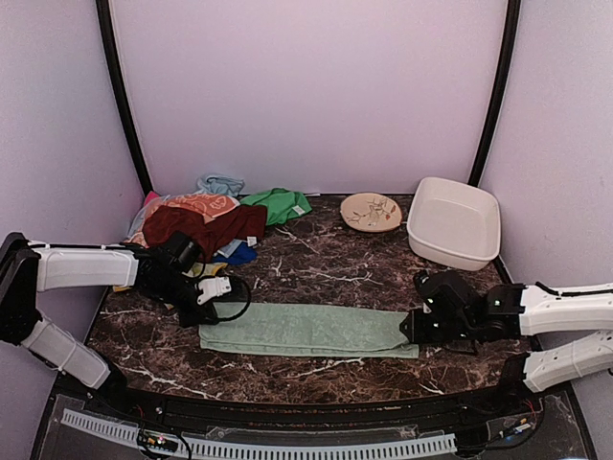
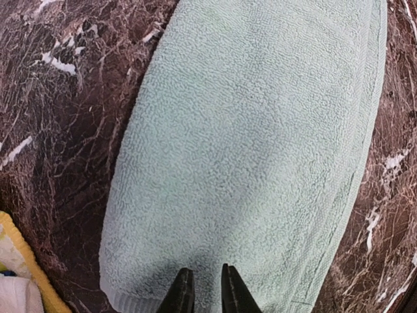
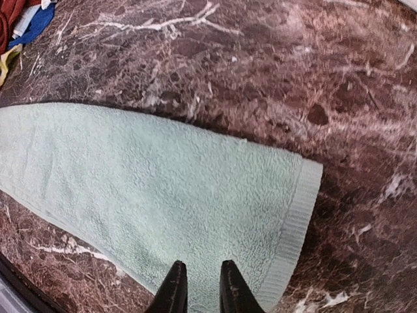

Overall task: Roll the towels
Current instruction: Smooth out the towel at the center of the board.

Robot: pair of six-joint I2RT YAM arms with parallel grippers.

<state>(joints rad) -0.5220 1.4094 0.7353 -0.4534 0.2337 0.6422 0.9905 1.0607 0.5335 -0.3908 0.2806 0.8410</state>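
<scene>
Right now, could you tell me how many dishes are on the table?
2: a round beige patterned plate at the back middle, and a white rectangular tub right of it. The cloth pile might hide others.

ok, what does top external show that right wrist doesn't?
Top external only: plate, bright green cloth, left arm, right arm, the mint towel end to end. Right wrist only: close view of that towel's ribbed hem, with its own jaws low over it. Both: the mint towel lying flat on the marble table, plus some of the towel pile and the white tub.
</scene>
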